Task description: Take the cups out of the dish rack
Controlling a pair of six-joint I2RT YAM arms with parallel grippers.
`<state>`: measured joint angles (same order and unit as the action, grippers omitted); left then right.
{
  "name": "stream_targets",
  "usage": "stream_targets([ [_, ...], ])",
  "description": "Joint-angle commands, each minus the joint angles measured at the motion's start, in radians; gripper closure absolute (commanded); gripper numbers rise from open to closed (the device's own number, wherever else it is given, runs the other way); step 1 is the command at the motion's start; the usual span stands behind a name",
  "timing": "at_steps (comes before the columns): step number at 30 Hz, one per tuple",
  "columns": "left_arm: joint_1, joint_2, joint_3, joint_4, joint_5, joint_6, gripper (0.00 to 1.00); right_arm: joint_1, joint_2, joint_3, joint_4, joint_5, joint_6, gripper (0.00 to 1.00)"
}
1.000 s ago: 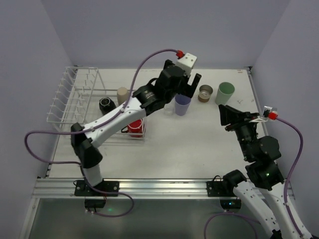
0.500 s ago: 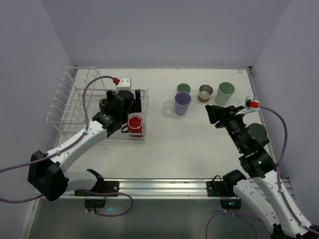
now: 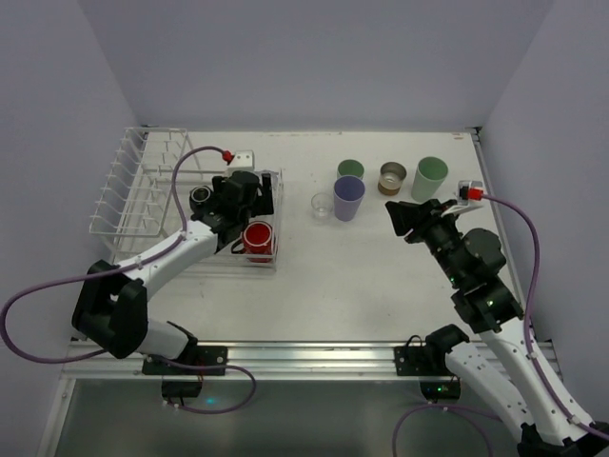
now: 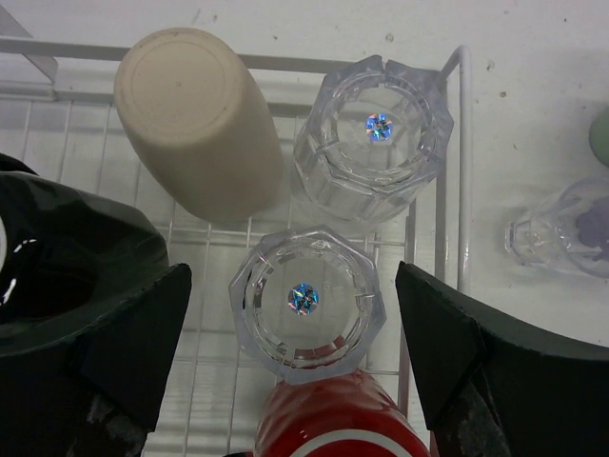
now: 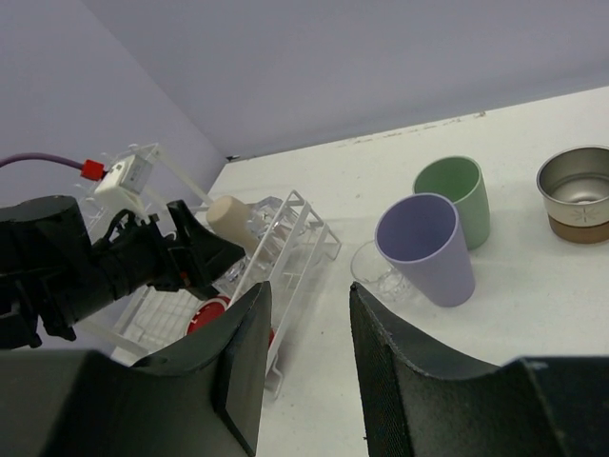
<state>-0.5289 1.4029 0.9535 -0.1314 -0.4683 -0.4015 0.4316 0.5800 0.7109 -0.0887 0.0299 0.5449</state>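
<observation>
Seen from above, one white wire dish rack (image 3: 133,190) sits at 9 o'clock on the surface (image 3: 362,276), with its low basket toward the centre. Only two cups show in the basket, a black mug (image 3: 202,198) and a red cup (image 3: 257,235), because the left arm covers the rest. Five more stand on the surface around 1 o'clock: a clear cup (image 3: 324,205), a lavender cup (image 3: 348,198) just beside it, a dark green cup (image 3: 350,169), a steel-and-brown cup (image 3: 392,177) and a mint green cup (image 3: 430,178). The left pincer (image 3: 243,190) hangs over the basket. The right pincer (image 3: 404,219) is at 3 o'clock over bare surface.

The left wrist view shows five cups in the basket. The far faceted cup (image 4: 376,138) is at 12 o'clock and the near faceted cup (image 4: 304,300) is at centre, both clear and bottom up. A beige cup (image 4: 195,124) is at 10 o'clock, the red cup (image 4: 338,419) at 6 and the black mug (image 4: 48,257) at 9. The left pincer (image 4: 293,286) is spread wide and released. Its fingers (image 4: 133,352) flank the near faceted cup with a gap on each side.

In the right wrist view, the right pincer (image 5: 306,305) is partly spread, released, with nothing between its fingers. Beyond it are the lavender cup (image 5: 423,248), dark green cup (image 5: 455,195), clear cup (image 5: 376,271) and steel-and-brown cup (image 5: 576,195). The rack (image 5: 304,228) is at 9 o'clock, with the beige cup (image 5: 233,214) tilted in it.
</observation>
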Motion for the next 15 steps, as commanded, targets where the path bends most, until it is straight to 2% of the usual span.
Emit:
stream_targets([
  [1, 0.010, 0.027, 0.016, 0.082, 0.023, -0.022, 0.08, -0.001, 0.012, 0.013, 0.035, -0.041, -0.010, 0.58],
  [10, 0.010, 0.087, 0.007, 0.055, 0.008, -0.037, 0.20, -0.001, 0.027, 0.019, 0.046, -0.071, -0.003, 0.59],
  [13, 0.010, 0.087, 0.001, 0.055, -0.013, -0.040, 0.34, -0.001, 0.024, 0.028, 0.041, -0.074, -0.002, 0.58],
  [14, 0.010, 0.085, -0.002, 0.056, -0.023, -0.042, 0.45, -0.001, 0.024, 0.032, 0.038, -0.076, -0.002, 0.58],
  [15, 0.010, 0.077, -0.005, 0.059, -0.029, -0.042, 0.50, -0.001, 0.024, 0.039, 0.034, -0.079, 0.001, 0.58],
])
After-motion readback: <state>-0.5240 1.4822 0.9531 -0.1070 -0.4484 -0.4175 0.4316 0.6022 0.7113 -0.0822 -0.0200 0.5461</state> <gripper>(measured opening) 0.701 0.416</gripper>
